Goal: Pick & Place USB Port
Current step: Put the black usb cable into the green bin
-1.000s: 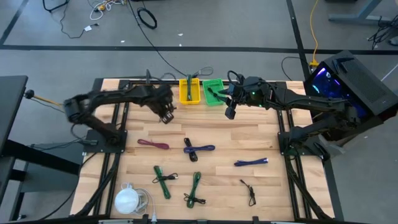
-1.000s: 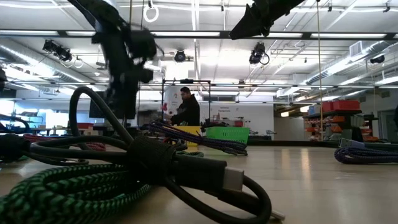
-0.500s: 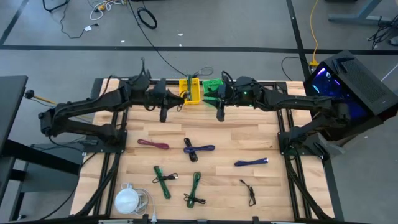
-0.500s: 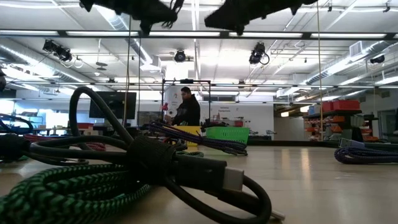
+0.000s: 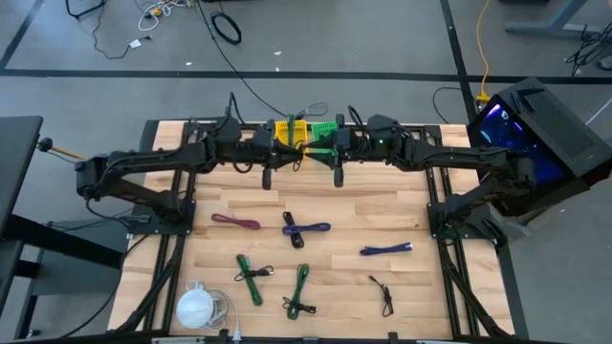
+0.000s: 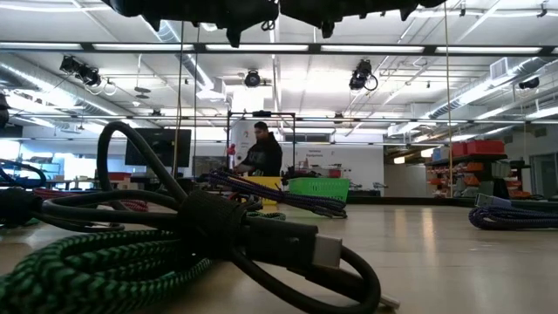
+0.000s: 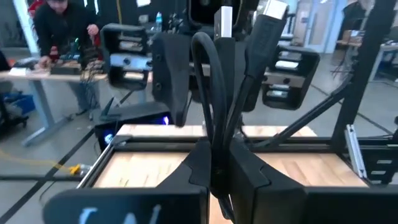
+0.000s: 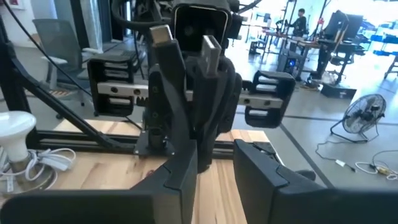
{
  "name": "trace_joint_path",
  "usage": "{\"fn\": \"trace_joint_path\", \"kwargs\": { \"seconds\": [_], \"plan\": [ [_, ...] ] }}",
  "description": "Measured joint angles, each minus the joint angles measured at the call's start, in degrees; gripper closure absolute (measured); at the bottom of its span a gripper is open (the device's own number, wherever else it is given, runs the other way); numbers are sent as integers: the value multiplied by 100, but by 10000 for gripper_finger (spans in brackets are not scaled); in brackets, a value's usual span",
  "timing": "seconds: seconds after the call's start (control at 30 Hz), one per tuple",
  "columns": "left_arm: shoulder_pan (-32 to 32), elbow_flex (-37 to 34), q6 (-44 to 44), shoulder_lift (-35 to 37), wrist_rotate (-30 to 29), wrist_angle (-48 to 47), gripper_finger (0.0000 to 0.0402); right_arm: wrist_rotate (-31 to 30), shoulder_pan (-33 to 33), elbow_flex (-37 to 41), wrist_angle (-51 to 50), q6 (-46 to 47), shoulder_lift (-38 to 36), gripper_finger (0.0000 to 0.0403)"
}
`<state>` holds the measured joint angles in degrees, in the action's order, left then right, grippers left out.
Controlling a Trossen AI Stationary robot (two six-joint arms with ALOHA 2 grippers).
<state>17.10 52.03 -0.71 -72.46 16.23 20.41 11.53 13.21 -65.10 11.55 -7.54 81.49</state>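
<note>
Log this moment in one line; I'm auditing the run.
left gripper: shut on black USB cable | right gripper: open, facing it

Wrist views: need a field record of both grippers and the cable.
left gripper: shut on black USB cable, plugs pointing up
right gripper: open, facing the left gripper at close range
location: both raised, by yellow bin and green bin
loose cables: several lying on wooden table
</note>
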Motion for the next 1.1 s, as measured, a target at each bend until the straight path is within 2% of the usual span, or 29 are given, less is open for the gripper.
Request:
{"fn": "trace_joint_path", "kwargs": {
  "seconds": [0.27, 0.4, 0.5, 0.6, 0.63, 0.93, 1.1],
  "plan": [
    [-35, 0, 31, -73, 101, 224, 374, 107, -13, 1, 282, 17, 71, 256],
    [-41, 0, 97, -68, 127, 262, 374, 301, -42, -1, 713, 112, 165, 254],
    [-71, 0, 153, -69, 93, 224, 374, 191, -42, -2, 718, 238, 242, 292],
    [-87, 0, 162, -73, 57, 232, 374, 185, -44, -4, 665, 157, 304, 375],
    [-87, -2, 185, -70, 62, 206, 372, 177, -46, -4, 670, 129, 309, 385],
    [-88, 0, 104, -73, 28, 125, 315, -107, 5, -2, 374, 207, 191, 399],
    [0, 4, -41, -62, 18, -78, 299, -153, 111, -2, -9, 196, 38, 401]
  ]
}}
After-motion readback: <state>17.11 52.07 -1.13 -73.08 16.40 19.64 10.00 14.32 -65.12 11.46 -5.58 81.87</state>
